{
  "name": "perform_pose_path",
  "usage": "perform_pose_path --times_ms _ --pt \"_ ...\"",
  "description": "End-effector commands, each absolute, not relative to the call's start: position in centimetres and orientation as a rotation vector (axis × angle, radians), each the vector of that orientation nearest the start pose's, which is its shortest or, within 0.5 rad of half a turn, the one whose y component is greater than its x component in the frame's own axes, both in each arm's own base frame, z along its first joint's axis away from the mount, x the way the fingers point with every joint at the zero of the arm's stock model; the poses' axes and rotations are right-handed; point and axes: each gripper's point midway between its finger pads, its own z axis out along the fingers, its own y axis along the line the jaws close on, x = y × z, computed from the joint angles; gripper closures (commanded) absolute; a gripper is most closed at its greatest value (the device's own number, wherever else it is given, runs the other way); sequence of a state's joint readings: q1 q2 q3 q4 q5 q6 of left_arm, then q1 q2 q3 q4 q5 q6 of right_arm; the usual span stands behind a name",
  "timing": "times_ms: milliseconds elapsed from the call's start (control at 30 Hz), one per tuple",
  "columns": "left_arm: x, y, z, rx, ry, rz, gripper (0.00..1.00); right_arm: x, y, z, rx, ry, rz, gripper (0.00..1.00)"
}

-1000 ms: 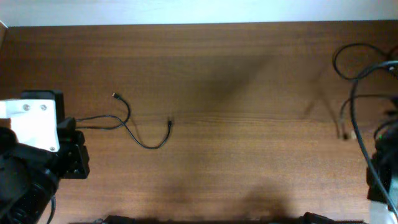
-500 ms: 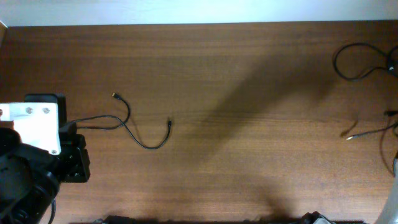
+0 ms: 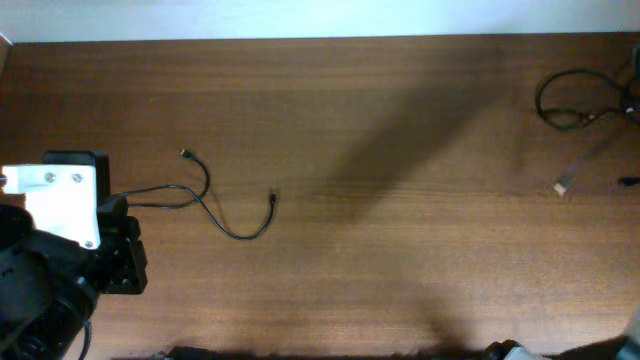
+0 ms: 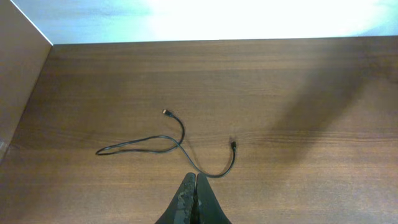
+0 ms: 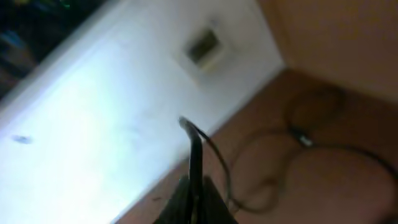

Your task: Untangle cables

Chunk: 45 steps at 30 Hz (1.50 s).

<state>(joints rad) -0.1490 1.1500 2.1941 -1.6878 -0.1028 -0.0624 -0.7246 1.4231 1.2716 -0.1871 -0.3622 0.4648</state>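
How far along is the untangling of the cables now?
Done: the left cable lies apart in loose curves, unknotted. In hand: the right gripper seems shut on the pale-tipped cable. Left: parting it from the looped cable, if joined. The left gripper is shut, empty.

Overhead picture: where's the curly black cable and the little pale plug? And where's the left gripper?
curly black cable (image 3: 240, 236), overhead view, bottom of its loop.
pale plug (image 3: 562, 186), overhead view, its pale tip.
left gripper (image 4: 195, 180), left wrist view, between its fingertips.

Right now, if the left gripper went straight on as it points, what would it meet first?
Likely the black cable, whose lower loop lies just beyond the shut left gripper; depth is unclear, so it could touch the bare table first.
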Motion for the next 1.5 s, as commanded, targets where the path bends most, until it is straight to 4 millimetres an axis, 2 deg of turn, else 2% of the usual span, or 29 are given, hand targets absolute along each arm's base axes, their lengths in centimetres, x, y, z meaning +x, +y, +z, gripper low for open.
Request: perform_pose_path --times_ms 0,133,200,233,267,333,433,467,500,567,600,633,667,700,733,767,833,867,900,933,967,1033,1067,1133,1167,1267,1300,1367,1467 --pt "18.1 -1.1 44.9 0.029 2.214 -0.022 1.0 34.8 -31.4 28.3 0.961 1.719 0.077 0.96" --pt "18.2 -1.1 44.8 0.029 2.22 -0.021 1.0 33.4 -34.6 27.0 1.037 1.691 0.005 0.96" --pt "18.2 -1.1 44.8 0.029 2.22 -0.021 1.0 33.8 -36.2 23.3 1.111 1.731 -0.014 0.96" --pt "18.2 -1.1 44.8 0.029 2.22 -0.021 1.0 34.5 -36.7 20.4 1.142 1.768 0.007 0.96" --pt "18.2 -1.1 44.8 0.029 2.22 -0.021 1.0 35.5 -37.1 15.9 1.178 1.832 0.048 0.96" --pt "18.2 -1.1 44.8 0.029 2.22 -0.021 1.0 37.0 -36.9 11.3 1.149 1.914 0.078 0.96" --pt "18.2 -1.1 44.8 0.029 2.22 -0.021 1.0 37.3 -37.7 10.1 1.161 1.912 0.042 0.92" --pt "18.2 -1.1 44.8 0.029 2.22 -0.021 1.0 37.4 -37.5 10.3 1.151 1.909 0.056 0.1" --pt "18.2 -1.1 44.8 0.029 2.22 -0.021 1.0 38.6 -35.9 12.1 1.063 1.9 0.175 0.01" --pt "18.2 -1.1 44.8 0.029 2.22 -0.021 1.0 40.4 -33.2 17.9 0.887 1.855 0.303 0.01" --pt "18.2 -1.1 44.8 0.029 2.22 -0.021 1.0 40.9 -31.3 22.0 0.818 1.841 0.309 0.01" --pt "18.2 -1.1 44.8 0.029 2.22 -0.021 1.0 41.8 -27.5 27.4 0.709 1.822 0.312 0.01" --pt "18.3 -1.1 44.8 0.027 2.22 -0.018 1.0 42.3 -24.7 30.5 0.653 1.805 0.275 0.01" --pt "18.2 -1.1 44.8 0.028 2.22 -0.018 1.0 42.5 -23.1 32.1 0.642 1.793 0.221 0.01" --pt "18.2 -1.1 44.8 0.028 2.22 -0.018 1.0 42.4 -22.5 32.5 0.679 1.796 0.137 0.01" --pt "18.2 -1.1 44.8 0.028 2.22 -0.018 1.0 41.0 -24.5 30.2 0.818 1.84 0.007 0.01" --pt "18.2 -1.1 44.8 0.028 2.22 -0.018 1.0 38.6 -28.0 28.6 0.936 1.846 -0.054 0.01" --pt "18.3 -1.1 44.8 0.028 2.22 -0.018 1.0 37.8 -29.3 28.9 0.955 1.82 -0.075 0.01" --pt "18.3 -1.1 44.8 0.028 2.22 -0.018 1.0 38.4 -28.6 29.3 0.919 1.82 -0.032 0.01" --pt "18.2 -1.1 44.8 0.028 2.22 -0.018 1.0 39.7 -26.7 29.5 0.858 1.838 0.037 0.02" --pt "18.2 -1.1 44.8 0.027 2.22 -0.018 1.0 42.0 -22.8 29.7 0.746 1.876 0.12 0.01" --pt "18.3 -0.6 44.8 0.013 2.218 0.009 1.0 46.1 -12.5 29.7 0.421 1.979 0.224 0.01" --pt "18.3 -0.3 44.8 0.003 2.216 0.03 1.0 47.3 -5.4 29.5 0.177 2.028 0.267 0.01" --pt "18.3 -0.3 44.9 0.002 2.214 0.032 1.0 46.6 7.6 28.9 -0.265 2.053 0.344 0.01" --pt "18.4 -0.3 45.0 0.001 2.209 0.032 1.0 45.1 14.0 28.7 -0.486 2.024 0.382 0.01" --pt "18.7 0.4 45.5 -0.024 2.183 0.072 1.0 37.8 27.0 28.3 -0.971 1.886 0.599 0.01" --pt "18.8 0.4 45.6 -0.027 2.175 0.074 1.0 35.4 29.7 28.2 -1.08 1.84 0.68 0.01" --pt "19.1 0.3 46.1 -0.028 2.153 0.067 1.0 28.3 36.7 26.7 -1.399 1.67 0.869 0.01" --pt "19.1 0.3 46.1 -0.028 2.153 0.068 1.0 25.8 43.8 22.3 -1.548 1.529 0.951 0.01"
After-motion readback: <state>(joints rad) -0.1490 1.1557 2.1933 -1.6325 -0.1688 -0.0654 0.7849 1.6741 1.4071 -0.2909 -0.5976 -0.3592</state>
